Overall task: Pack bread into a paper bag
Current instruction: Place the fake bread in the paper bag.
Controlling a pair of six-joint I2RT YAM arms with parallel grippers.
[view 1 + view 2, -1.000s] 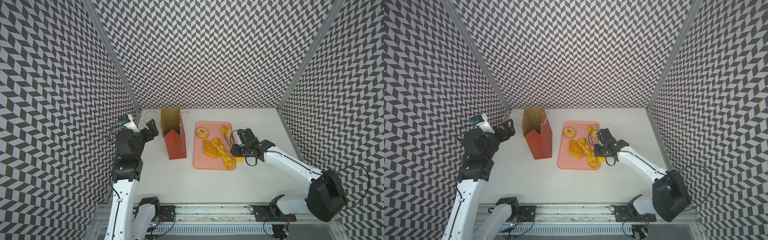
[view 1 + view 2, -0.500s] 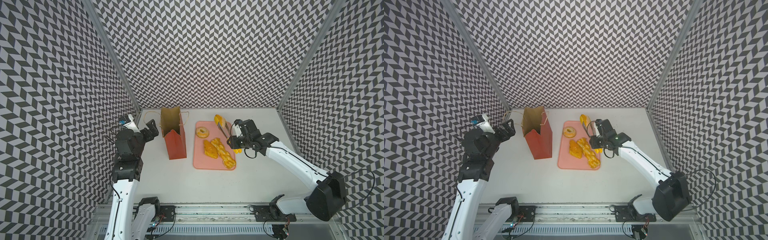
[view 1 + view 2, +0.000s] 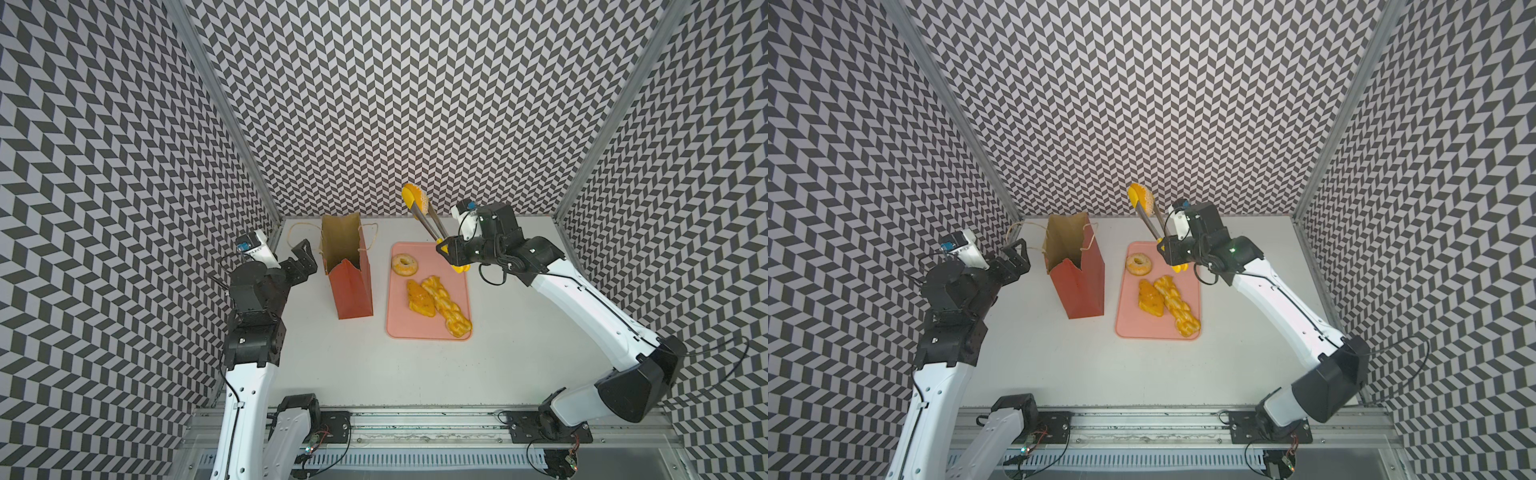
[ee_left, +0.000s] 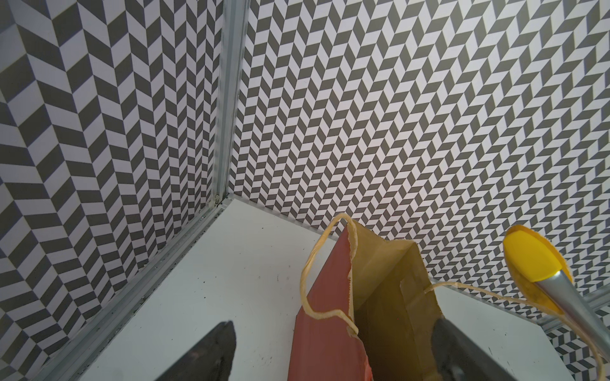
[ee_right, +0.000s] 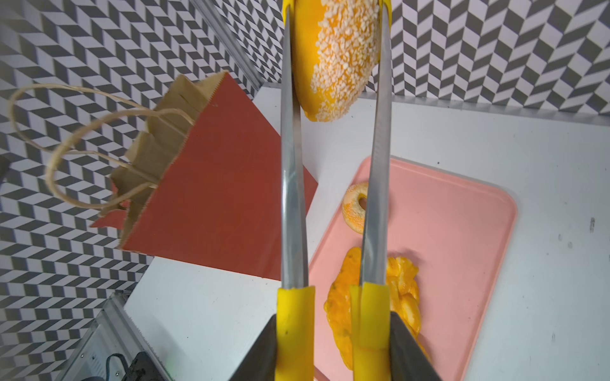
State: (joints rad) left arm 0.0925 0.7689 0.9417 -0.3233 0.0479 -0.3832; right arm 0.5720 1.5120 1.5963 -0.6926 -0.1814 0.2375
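Sugar grains on bun (image 5: 333, 59), pinched by tongs (image 5: 292, 198) in clamped right jaws; left jaws spread beside paper bag (image 3: 351, 286); tray (image 3: 399, 324) under right jaws: donut (image 3: 404, 264), croissant (image 3: 419, 298), braid (image 3: 446, 305).

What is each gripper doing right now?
Left gripper: open, empty.
Right gripper: shut on the yellow-tipped metal tongs, which clamp a sugared golden oval bun.

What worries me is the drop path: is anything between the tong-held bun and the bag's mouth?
Nothing visible does. The bun, held high in the tongs, has open air toward the open paper bag.
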